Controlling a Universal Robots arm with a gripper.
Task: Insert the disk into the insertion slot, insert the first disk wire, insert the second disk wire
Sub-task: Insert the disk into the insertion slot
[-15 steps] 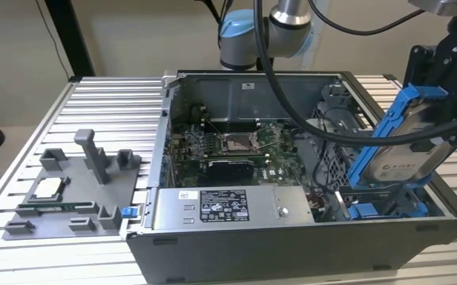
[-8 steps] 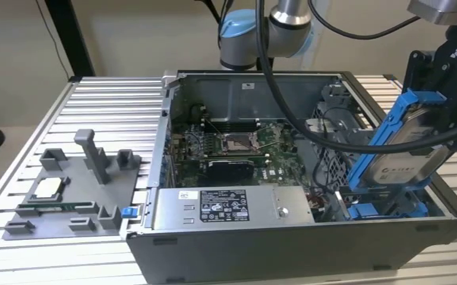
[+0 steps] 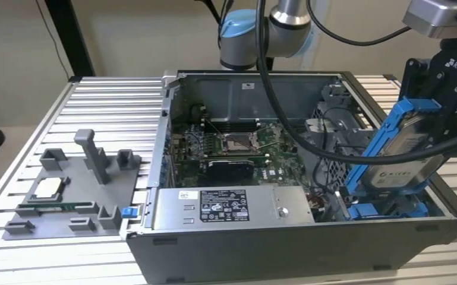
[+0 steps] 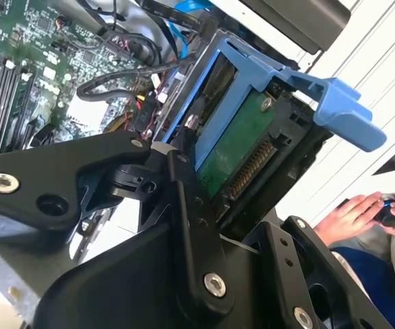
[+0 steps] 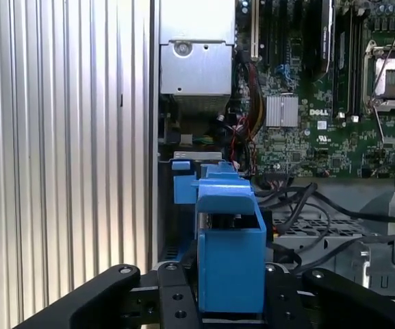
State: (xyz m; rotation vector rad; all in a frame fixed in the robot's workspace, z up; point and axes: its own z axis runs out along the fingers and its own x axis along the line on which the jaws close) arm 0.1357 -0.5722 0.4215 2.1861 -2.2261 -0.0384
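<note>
The black two-fingered gripper is clamped on the flat silver-grey disk in its bright blue plastic carrier. It holds the disk tilted, with the lower end at the mouth of the dark metal, blue-railed insertion slot, probably so that edge goes in first. Black cables loop just beside the bay and could snag. The grey labelled power-supply box sits nearby inside the open computer case. The grey plastic fixture tray lies well apart.

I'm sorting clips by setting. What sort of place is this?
Probably a robotics lab bench for computer assembly: an open computer case lies on a slatted aluminium table, a grey fixture tray sits beside it, and the arm's pincer grips the disk.
</note>
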